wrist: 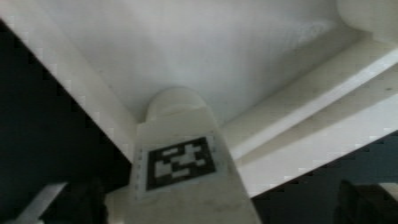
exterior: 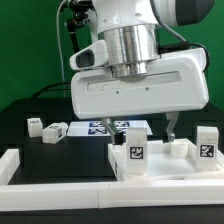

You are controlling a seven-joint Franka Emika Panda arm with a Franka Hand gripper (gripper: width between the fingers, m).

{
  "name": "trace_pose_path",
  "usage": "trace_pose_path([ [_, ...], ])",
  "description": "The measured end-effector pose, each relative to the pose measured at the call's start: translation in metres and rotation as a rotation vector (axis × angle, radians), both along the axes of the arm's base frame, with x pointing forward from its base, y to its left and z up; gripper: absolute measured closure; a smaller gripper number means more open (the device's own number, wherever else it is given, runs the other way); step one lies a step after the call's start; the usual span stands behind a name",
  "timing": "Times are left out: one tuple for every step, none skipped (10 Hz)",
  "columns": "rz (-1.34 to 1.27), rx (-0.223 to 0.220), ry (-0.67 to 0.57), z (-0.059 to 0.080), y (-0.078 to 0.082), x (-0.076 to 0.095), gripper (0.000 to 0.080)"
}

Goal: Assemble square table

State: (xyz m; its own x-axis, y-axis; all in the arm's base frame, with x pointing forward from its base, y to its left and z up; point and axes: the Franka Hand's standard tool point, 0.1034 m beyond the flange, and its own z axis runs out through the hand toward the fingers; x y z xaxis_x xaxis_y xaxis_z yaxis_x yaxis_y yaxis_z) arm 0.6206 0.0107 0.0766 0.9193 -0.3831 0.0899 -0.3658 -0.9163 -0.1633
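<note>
The square table's white slab (exterior: 165,166) lies at the exterior view's right, behind the front wall. A short white leg post (exterior: 133,151) with a black-white tag stands upright at its left corner. A second tagged leg post (exterior: 205,143) stands at its right corner. My gripper (exterior: 147,134) hangs just above the slab, open, one finger on each side of the left post and not touching it. In the wrist view that leg post (wrist: 178,160) fills the middle, with the slab's rimmed surface (wrist: 214,50) behind it. My gripper (wrist: 203,208) shows only as dark fingers (wrist: 43,203) at the frame's edge.
Two loose tagged leg posts (exterior: 33,126) (exterior: 55,130) lie on the black table at the exterior view's left. The marker board (exterior: 100,127) lies behind my gripper. A long low white border wall (exterior: 60,182) runs along the front.
</note>
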Motion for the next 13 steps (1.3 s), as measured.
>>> trace_pose_path([
  [-0.022,0.003,0.003,0.0,0.0003,0.0,0.0178],
  [-0.026,0.004,0.003,-0.0001,0.0002,0.0,0.0178],
  [-0.078,0.014,0.009,-0.0001,0.0007,-0.0001,0.0349],
  [-0.15,0.026,0.019,-0.0007,-0.0006,-0.0009,0.0349],
  [-0.219,0.034,0.028,-0.0018,-0.0034,-0.0018,0.0496],
  [-0.293,0.046,0.037,-0.0017,-0.0041,-0.0017,0.0502],
  [-0.468,0.084,0.057,-0.0012,-0.0068,-0.0008,0.0504],
  [-0.651,0.113,0.085,-0.0033,-0.0076,-0.0015,0.0504],
  [-0.781,0.134,0.117,-0.0042,-0.0052,-0.0017,0.0504],
  [-0.943,0.183,0.144,-0.0045,-0.005,-0.0013,0.0505],
  [-1.038,0.223,0.156,-0.0045,-0.0057,-0.0009,0.0506],
  [-1.076,0.229,0.156,-0.0048,-0.0045,-0.0008,0.0505],
  [-1.07,0.228,0.156,-0.0048,-0.0039,-0.0008,0.0505],
])
